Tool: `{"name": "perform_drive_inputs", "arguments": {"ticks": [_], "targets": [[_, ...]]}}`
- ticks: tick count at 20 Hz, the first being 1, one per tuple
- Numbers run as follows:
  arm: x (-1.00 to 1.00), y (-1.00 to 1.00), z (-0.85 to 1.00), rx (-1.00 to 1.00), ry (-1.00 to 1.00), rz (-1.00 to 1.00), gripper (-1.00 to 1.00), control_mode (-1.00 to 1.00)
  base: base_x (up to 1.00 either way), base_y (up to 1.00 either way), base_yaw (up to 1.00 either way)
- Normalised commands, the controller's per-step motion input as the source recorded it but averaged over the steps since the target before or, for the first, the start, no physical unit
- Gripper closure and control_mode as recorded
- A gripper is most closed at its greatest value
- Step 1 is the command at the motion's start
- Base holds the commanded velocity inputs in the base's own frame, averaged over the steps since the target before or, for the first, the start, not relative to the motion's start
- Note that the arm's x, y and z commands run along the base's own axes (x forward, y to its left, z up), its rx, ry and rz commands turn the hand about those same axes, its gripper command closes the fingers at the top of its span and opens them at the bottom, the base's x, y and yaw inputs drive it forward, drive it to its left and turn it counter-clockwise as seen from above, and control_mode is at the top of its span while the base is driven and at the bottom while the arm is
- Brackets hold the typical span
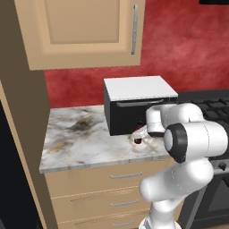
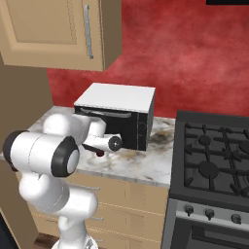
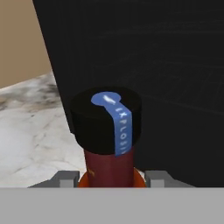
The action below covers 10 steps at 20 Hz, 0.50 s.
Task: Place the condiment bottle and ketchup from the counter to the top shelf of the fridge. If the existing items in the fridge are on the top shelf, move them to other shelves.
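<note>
End effector (image 3: 112,178) straddles condiment bottle (image 3: 107,140) body; finger closure cannot be told. Bottle upright on worktop (image 1: 85,138), black oven (image 1: 134,107) at 12 o'clock. Risk: shallow body grip, bottle slips or tips against oven.

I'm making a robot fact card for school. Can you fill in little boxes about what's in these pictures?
Place: kitchen counter beside a stove
Robot: white arm, gripper low in front of a black oven box
Bottle: condiment bottle, dark red, black cap with a blue strip
Where the bottle is: between the fingers, upright
Grip: cannot tell if closed
Above: tan cupboard
</note>
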Motion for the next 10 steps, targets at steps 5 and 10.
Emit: {"name": "perform_drive_inputs", "arguments": {"ticks": [5,10], "targets": [[-0.04,0.02,0.37,0.00,-0.01,0.00,1.00,-1.00,0.00,0.00,0.00],[-0.20,0.04,0.68,0.00,-0.04,0.00,1.00,-1.00,0.00,0.00,0.00]]}}
